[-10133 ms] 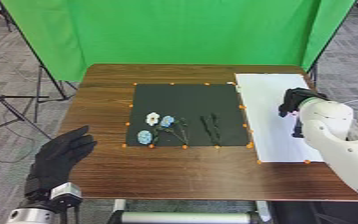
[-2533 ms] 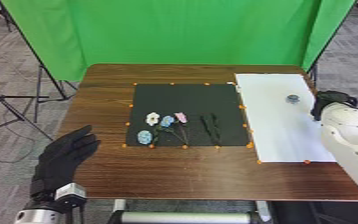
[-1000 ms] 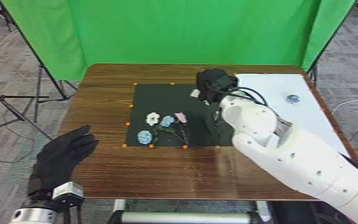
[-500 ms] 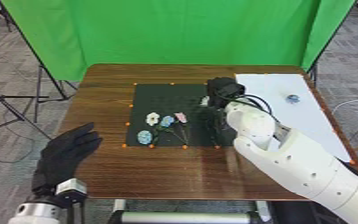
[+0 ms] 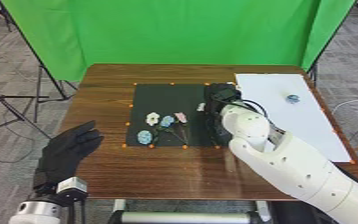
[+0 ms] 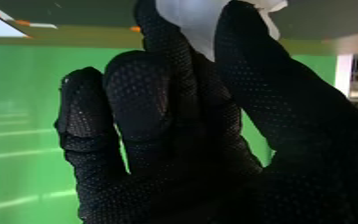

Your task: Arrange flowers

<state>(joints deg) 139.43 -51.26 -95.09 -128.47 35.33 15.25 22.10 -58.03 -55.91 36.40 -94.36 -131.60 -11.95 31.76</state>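
My right hand (image 5: 220,95) is over the right part of the black mat (image 5: 162,92), with a white flower (image 5: 201,107) at its left side. In the right wrist view my right hand (image 6: 189,130) pinches the white flower (image 6: 193,15) between thumb and fingers. On the mat lie another white flower (image 5: 152,118), a light blue one (image 5: 167,121), a pink one (image 5: 181,117) and a blue one (image 5: 144,137). Dark green stems lie partly under my right arm. My left hand (image 5: 67,150) stays open by the table's left edge.
A blue flower (image 5: 293,99) lies on the white sheet (image 5: 273,85) at the right. Orange markers dot the borders of mat and sheet. The brown table (image 5: 158,175) extends in front of the mat, and a green backdrop (image 5: 193,32) hangs behind it.
From the white sheet's right side, my right hand has come over the mat with a white flower, then moved slightly nearer. Earlier, the pink flower appeared on the mat. My left hand has barely shifted.
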